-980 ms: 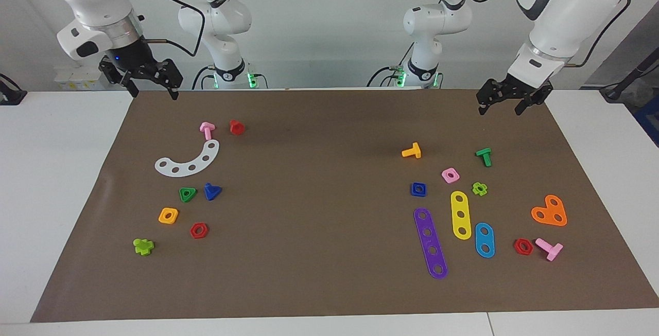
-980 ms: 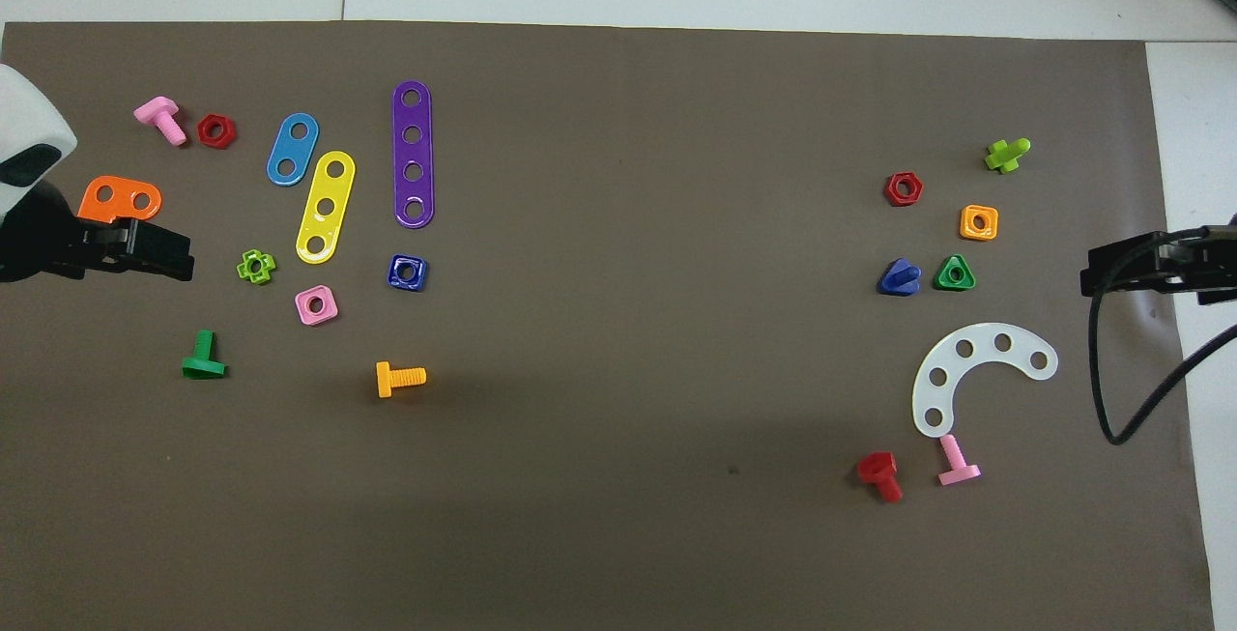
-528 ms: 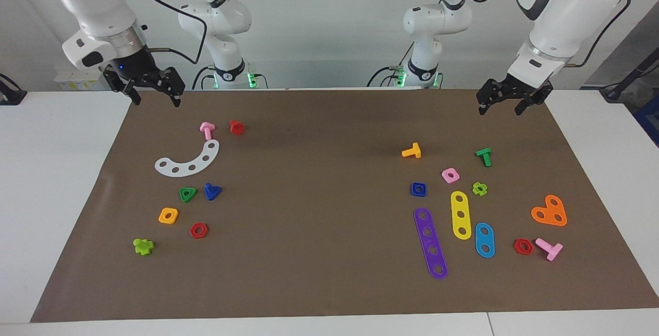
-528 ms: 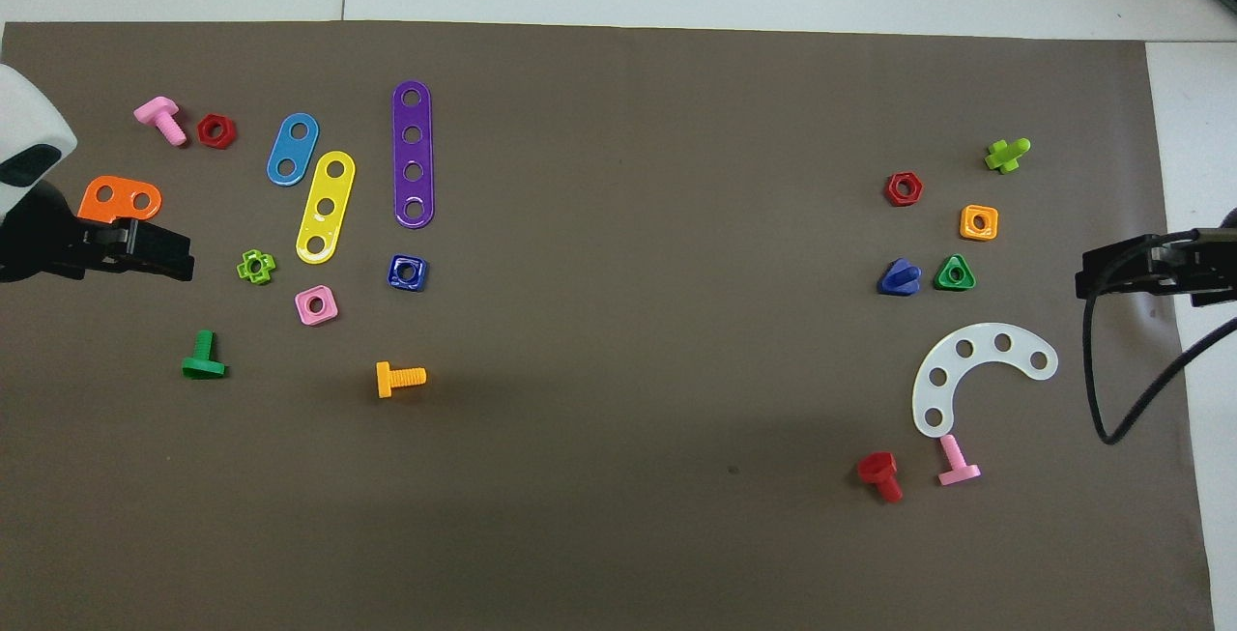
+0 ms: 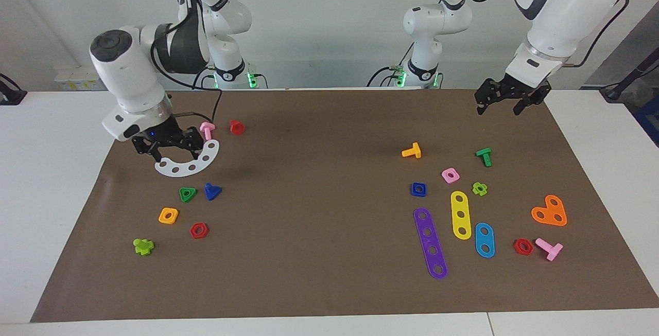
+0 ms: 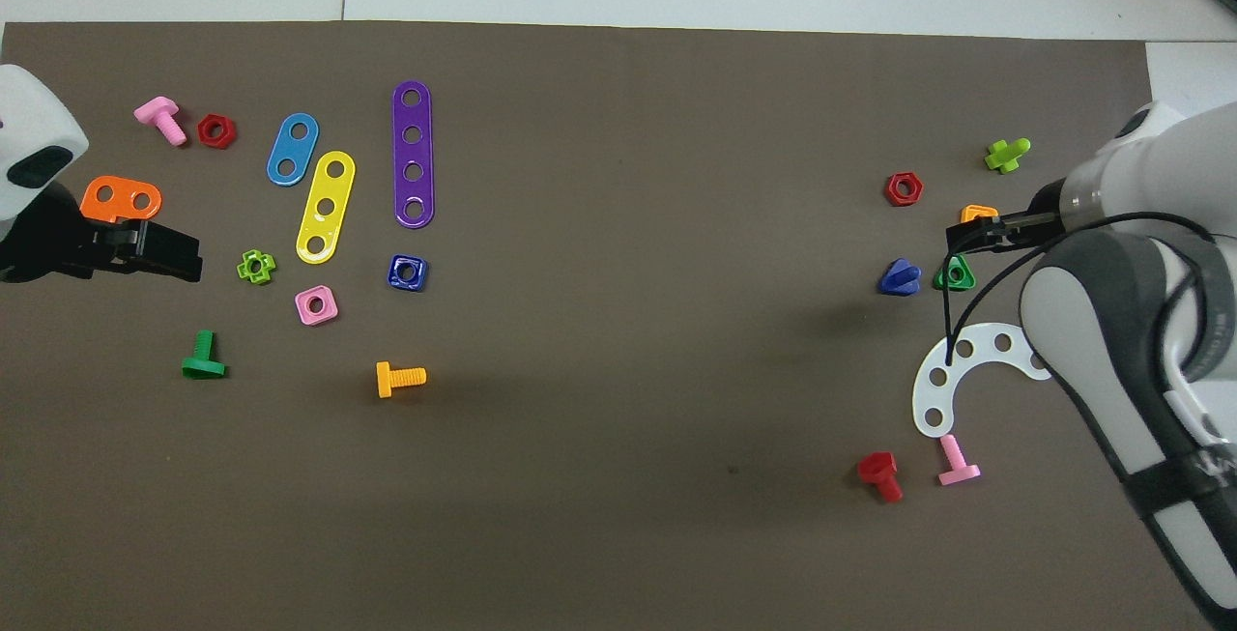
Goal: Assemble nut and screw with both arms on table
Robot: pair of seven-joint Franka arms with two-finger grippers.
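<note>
The dark blue square nut (image 5: pixel 418 189) (image 6: pixel 407 272) lies flat on the brown mat (image 5: pixel 319 233) toward the left arm's end, beside the pink square nut (image 5: pixel 450 175). The dark blue screw (image 5: pixel 211 191) (image 6: pixel 900 278) with its triangular head lies toward the right arm's end, next to the green triangular nut (image 5: pixel 187 194). My right gripper (image 5: pixel 170 149) (image 6: pixel 962 237) hangs open and empty, well above the green triangular and orange square nuts. My left gripper (image 5: pixel 498 105) (image 6: pixel 179 259) waits open and empty above the mat's corner near its base.
Around the screw lie an orange square nut (image 5: pixel 168 215), a red hex nut (image 5: pixel 198 230), a lime cross piece (image 5: pixel 143 246), and pink (image 5: pixel 207 129) and red (image 5: pixel 236 127) bolts. Purple (image 5: pixel 430 243), yellow, blue and orange plates and several bolts lie around the nut.
The right arm has swung down and out from the mat's edge by its base to well above the green triangular and orange square nuts. The left gripper has barely moved. No part has shifted.
</note>
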